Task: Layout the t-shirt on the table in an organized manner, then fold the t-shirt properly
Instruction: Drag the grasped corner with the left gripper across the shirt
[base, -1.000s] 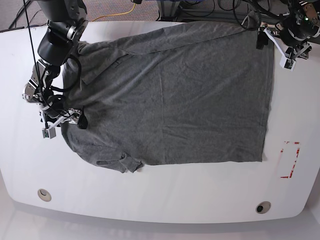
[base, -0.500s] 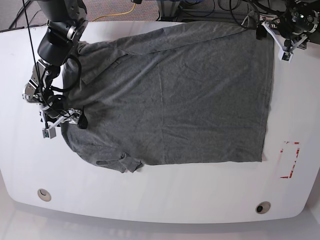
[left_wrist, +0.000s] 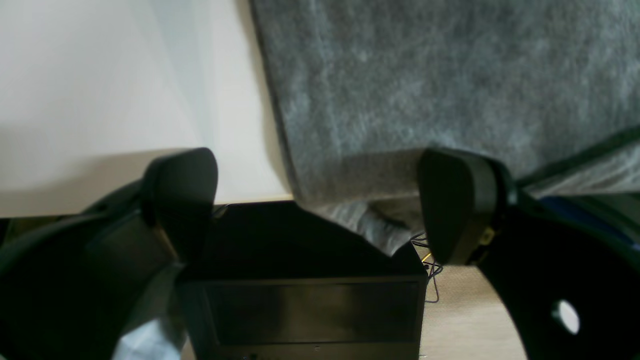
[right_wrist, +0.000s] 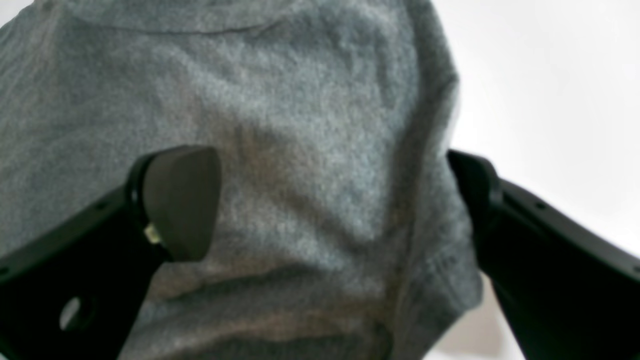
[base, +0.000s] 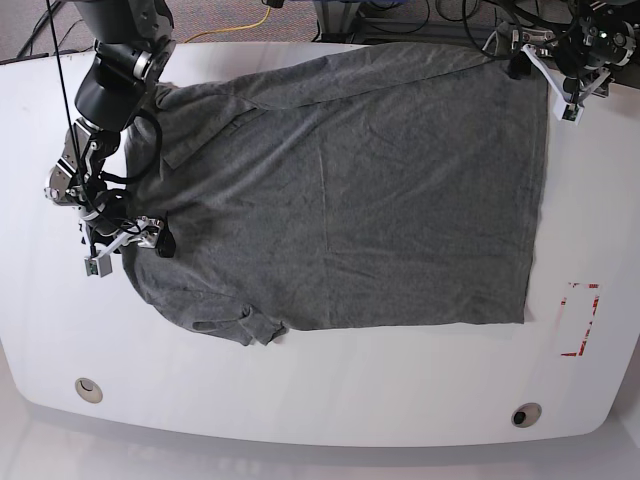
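T-shirt (base: 340, 190), one, is lying unmoved on the tabletop (base: 300, 390); left tool (base: 545, 75) is shifting farther back, right tool (base: 128, 240) staying put, both spread wide, gripping nothing

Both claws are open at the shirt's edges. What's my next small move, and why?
Probably lower the left claw onto the far hem corner, as the right claw already has the t-shirt edge bunched between its open jaws. The left claw is also open at the far hem corner, where the fabric overhangs the table edge.
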